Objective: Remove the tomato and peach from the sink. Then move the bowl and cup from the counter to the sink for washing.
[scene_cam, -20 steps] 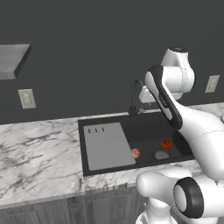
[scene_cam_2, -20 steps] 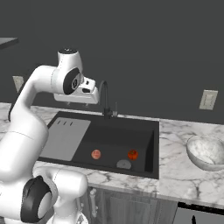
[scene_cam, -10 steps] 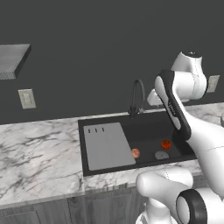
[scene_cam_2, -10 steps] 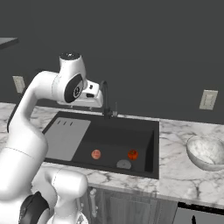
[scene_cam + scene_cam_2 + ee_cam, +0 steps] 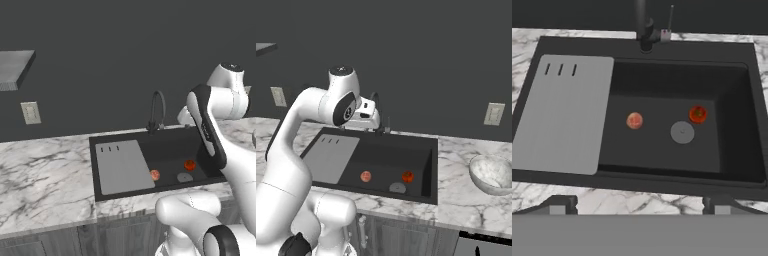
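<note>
The gripper (image 5: 640, 202), jaws spread wide, hung above the black rectangular sink (image 5: 733, 165), where round tomato (image 5: 698, 114) and peach (image 5: 634, 120) sat apart, flanking the drain (image 5: 682, 132).

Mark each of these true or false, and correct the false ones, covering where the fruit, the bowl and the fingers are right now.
1. The tomato and the peach both lie on the floor of the sink. True.
2. The peach sits on the grey panel. False: it lies on the black basin floor beside the panel.
3. The bowl stands on the counter, outside the sink. True.
4. The fingers are closed on the tomato. False: they stand wide open above the sink, holding nothing.
5. The tomato lies nearer the drain than the peach does. True.
</note>
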{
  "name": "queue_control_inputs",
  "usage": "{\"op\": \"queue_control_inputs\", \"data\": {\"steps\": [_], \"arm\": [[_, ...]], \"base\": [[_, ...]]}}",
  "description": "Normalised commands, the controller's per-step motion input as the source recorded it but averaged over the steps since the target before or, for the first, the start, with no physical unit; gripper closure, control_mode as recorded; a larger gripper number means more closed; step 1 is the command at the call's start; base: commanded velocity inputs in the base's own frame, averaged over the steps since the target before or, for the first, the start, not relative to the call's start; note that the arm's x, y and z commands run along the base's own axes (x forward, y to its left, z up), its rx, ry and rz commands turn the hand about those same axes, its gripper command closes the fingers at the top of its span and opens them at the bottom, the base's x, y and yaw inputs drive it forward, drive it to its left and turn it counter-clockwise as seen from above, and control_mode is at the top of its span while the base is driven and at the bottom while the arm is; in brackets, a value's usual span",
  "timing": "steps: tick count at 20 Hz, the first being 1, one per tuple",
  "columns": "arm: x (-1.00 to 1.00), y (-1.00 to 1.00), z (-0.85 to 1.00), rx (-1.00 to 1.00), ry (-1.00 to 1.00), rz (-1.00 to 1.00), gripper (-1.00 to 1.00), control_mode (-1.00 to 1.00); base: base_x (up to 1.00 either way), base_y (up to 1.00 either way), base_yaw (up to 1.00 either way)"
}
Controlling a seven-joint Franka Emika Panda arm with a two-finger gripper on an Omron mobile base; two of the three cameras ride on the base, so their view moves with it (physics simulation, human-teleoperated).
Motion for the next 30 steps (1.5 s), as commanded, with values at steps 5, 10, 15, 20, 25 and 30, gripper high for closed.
{"op": "queue_control_inputs", "data": {"steps": [5,10,15,20,25,30], "arm": [[-0.12,-0.21,-0.06,0.0,0.0,0.0,-1.0,-1.0],[-0.15,-0.2,-0.08,0.0,0.0,-0.01,-1.0,-1.0],[-0.11,-0.15,-0.11,0.0,0.0,-0.02,-1.0,-1.0],[-0.02,-0.08,-0.16,0.0,0.0,0.0,-1.0,-1.0],[0.0,-0.06,-0.19,0.0,0.0,0.0,-1.0,-1.0],[0.0,-0.07,-0.2,0.0,0.0,0.0,-1.0,-1.0]], "base": [[0.0,0.0,0.0],[0.0,0.0,0.0],[0.0,0.0,0.0],[0.0,0.0,0.0],[0.0,0.0,0.0],[0.0,0.0,0.0]]}}
